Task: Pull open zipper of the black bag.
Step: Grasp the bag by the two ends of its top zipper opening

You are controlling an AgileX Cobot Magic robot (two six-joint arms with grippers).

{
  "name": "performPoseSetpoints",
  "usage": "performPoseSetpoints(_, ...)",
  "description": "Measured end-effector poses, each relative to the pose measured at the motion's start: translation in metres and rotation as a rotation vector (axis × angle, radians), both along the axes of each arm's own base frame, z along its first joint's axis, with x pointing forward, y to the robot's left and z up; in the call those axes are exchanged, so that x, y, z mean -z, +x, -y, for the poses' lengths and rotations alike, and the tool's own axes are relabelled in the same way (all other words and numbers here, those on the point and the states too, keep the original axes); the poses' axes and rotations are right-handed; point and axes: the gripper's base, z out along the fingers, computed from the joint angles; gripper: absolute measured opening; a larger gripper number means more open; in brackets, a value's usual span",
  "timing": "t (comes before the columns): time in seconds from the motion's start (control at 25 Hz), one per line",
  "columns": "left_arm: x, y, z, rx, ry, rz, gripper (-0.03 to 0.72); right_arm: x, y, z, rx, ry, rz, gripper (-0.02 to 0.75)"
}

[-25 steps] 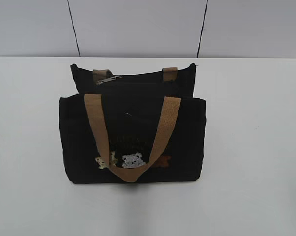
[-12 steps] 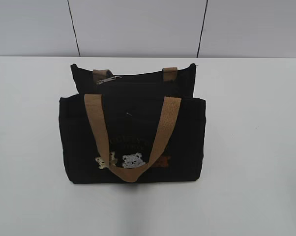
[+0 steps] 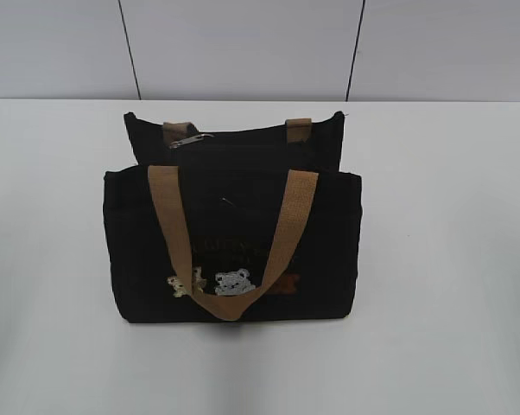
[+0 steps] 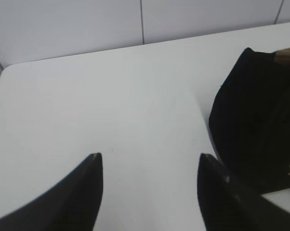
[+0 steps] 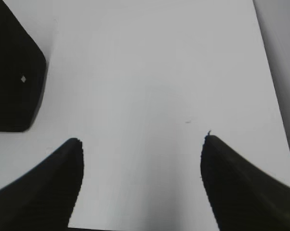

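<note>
The black bag stands upright in the middle of the white table, tan handles hanging down its front over small bear patches. Along its top runs the zipper, its silvery pull tab lying near the top's left end. No arm shows in the exterior view. My left gripper is open over bare table, with the bag's end just to its right. In the right wrist view my right gripper is open above bare table too, a corner of the bag at upper left. Nothing sits between either pair of fingers.
The white table stretches wide on both sides of the bag. A grey panelled wall rises behind its far edge. In the right wrist view the table's right edge runs close by.
</note>
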Motion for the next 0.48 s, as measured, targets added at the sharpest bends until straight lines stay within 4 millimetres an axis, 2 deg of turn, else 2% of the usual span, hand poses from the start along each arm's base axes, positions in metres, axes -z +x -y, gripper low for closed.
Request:
performPoseSetpoints(0.12, 0.008, 0.038, 0.009, 0.126, 0.016, -0.088, 0.428, -0.016, 0.024, -0.004, -0.043, 0.033, -0.058, 0.575)
performPoseSetpoints(0.28, 0.006, 0.086, 0.020, 0.286, 0.055, -0.109, 0.424, -0.039, 0.054, -0.012, -0.104, 0.093, -0.123, 0.568)
performPoseSetpoints(0.36, 0.002, 0.105, 0.024, 0.366, 0.085, -0.086, 0.423, -0.053, 0.068, -0.015, -0.138, 0.119, -0.144, 0.538)
performPoseSetpoints(0.48, 0.005, 0.134, 0.033, 0.500, 0.097, -0.088, 0.423, -0.061, 0.102, -0.021, -0.202, 0.157, -0.227, 0.489)
